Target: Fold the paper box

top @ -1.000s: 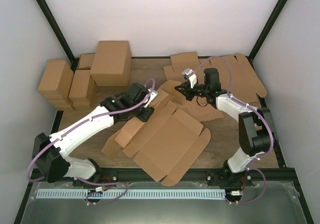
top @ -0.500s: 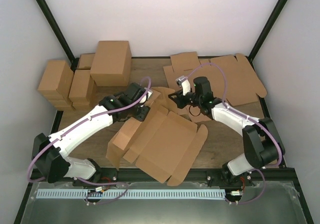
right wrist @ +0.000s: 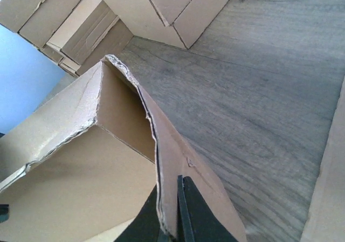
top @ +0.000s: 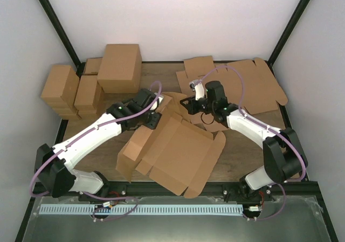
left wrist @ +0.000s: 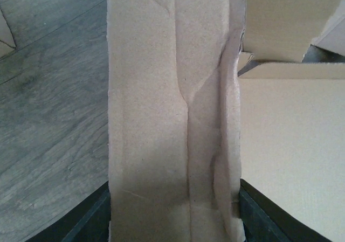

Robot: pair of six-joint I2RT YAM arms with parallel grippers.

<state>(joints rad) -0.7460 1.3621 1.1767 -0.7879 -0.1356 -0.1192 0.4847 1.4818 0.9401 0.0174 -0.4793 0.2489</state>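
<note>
The paper box is a large brown die-cut sheet lying half-formed in the middle of the table, its left wall raised. My left gripper is part open across that folded wall. In the left wrist view the creased cardboard strip fills the space between both fingers. My right gripper is at the box's far corner, shut on a thin upright flap. In the right wrist view the torn-edged flap runs down between the fingertips of my right gripper.
Finished brown cartons are stacked at the back left, with smaller ones beside them; they also show in the right wrist view. Flat cardboard blanks lie at the back right. Black frame posts stand at the table's corners.
My right gripper has moved left toward the left arm, carrying the flap. The box has stayed in about the same place, and its left wall stands more upright.
</note>
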